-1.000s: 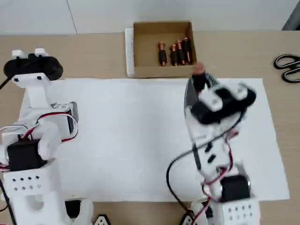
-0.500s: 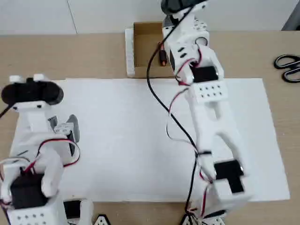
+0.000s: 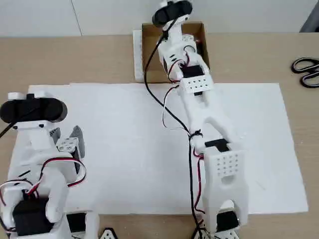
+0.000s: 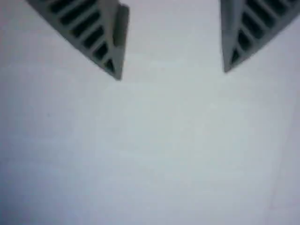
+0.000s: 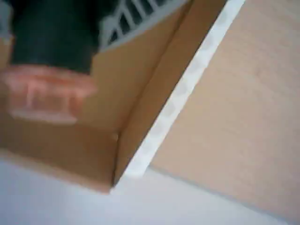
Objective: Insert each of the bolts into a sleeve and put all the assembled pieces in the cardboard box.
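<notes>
From the high view I saw my right arm (image 3: 199, 104) stretched across the white sheet (image 3: 124, 149) with its wrist over the cardboard box (image 3: 148, 31) at the far edge of the table (image 3: 75, 59). The arm covered most of the box's inside there, so I could not count anything lying in it. My right wrist view gave what that one hid. My right gripper (image 5: 61, 37) was clamped on one assembled piece (image 5: 47, 61), a black sleeve with the coppery bolt head sticking out of its end. A ribbed grey finger (image 5: 136, 16) lay against the sleeve. The piece hung inside the box, near a corner of its walls. I could not tell whether the bolt head touched the box floor. A white strip (image 5: 187, 93) ran along the outside of one wall, with bare table beyond it.

My left wrist view showed my left gripper (image 4: 172, 70) spread wide, its two grey fingers well apart above the white sheet, with nothing between them and touching nothing. The high view placed that arm folded back at the sheet's near left side, well apart from the box.

I counted one assembled piece in my right gripper, one box, one sheet, and one pair of scissors (image 3: 306, 71) at the table's far right.
</notes>
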`<action>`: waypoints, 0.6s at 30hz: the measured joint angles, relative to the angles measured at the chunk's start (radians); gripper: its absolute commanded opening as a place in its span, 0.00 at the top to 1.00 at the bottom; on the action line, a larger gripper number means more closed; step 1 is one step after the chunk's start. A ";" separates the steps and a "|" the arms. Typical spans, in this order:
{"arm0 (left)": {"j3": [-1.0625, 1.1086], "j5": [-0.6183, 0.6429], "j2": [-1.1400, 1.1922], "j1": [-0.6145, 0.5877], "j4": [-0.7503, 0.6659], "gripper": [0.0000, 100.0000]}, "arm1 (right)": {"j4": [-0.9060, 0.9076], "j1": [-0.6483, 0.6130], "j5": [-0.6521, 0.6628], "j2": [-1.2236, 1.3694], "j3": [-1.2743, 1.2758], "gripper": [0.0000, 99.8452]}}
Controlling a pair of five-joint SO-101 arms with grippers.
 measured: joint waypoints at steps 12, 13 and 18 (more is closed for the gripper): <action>0.006 0.000 -0.009 0.000 0.000 0.87 | 0.000 -0.003 0.000 0.279 -0.230 0.99; 0.006 0.000 -0.009 0.000 0.000 0.87 | 0.000 -0.003 0.000 0.296 -0.244 0.99; 0.006 0.000 -0.009 0.000 0.000 0.87 | 0.000 -0.012 0.003 0.350 -0.284 0.97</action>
